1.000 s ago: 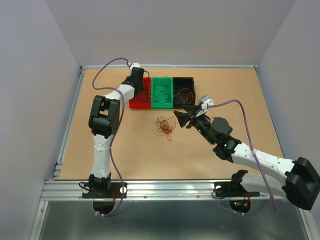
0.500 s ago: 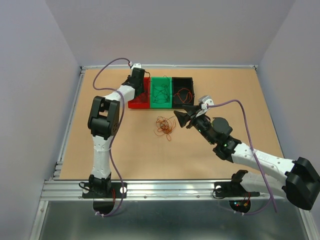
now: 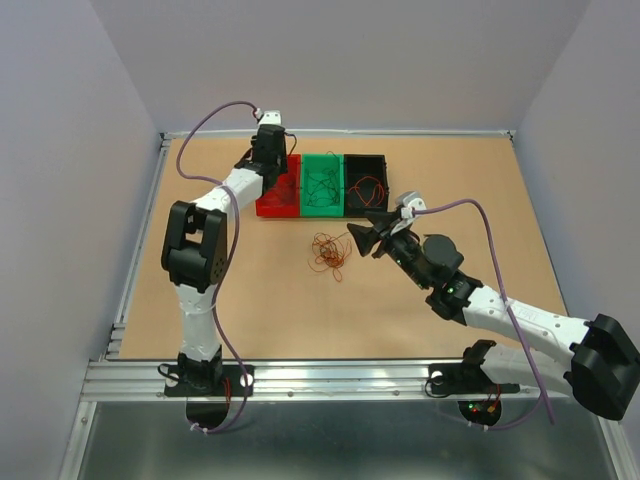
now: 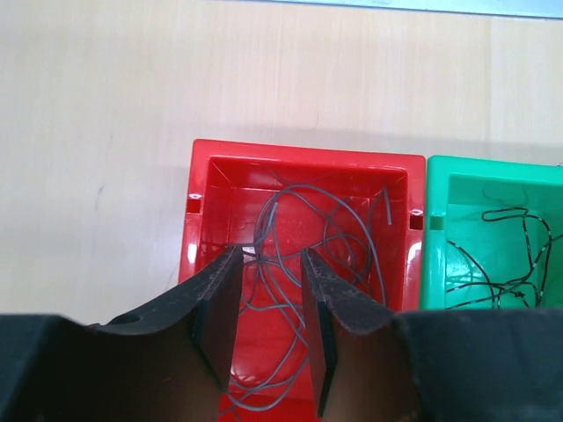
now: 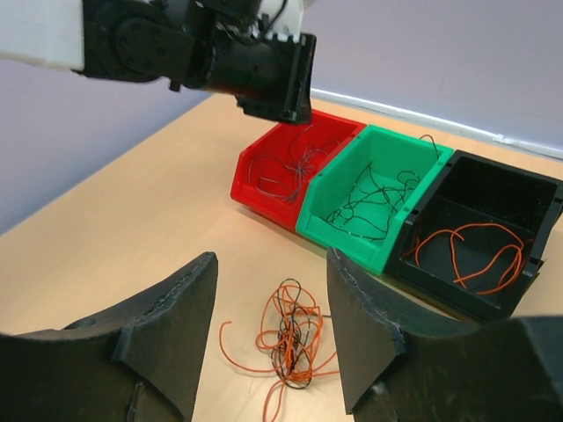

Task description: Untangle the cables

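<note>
The tangled cables (image 3: 328,255), a small clump of orange and dark thin wires (image 5: 295,338), lie on the table in front of the bins. My right gripper (image 3: 366,237) hovers just right of the clump, open, and the clump shows between and beyond its fingers (image 5: 271,264). My left gripper (image 3: 268,150) hangs over the red bin (image 3: 281,207). Its jaws (image 4: 269,255) are open with nothing between them. Grey wires (image 4: 352,220) lie loose on the floor of the red bin (image 4: 299,151).
A green bin (image 3: 324,210) with dark wires (image 4: 519,255) and a black bin (image 3: 367,158) with orange wires (image 5: 466,251) stand right of the red one in a row. Bare table surrounds the clump.
My left gripper has opened and drawn up and back over the far side of the red bin, leaving grey wire in it. The right arm and the clump have not moved.
</note>
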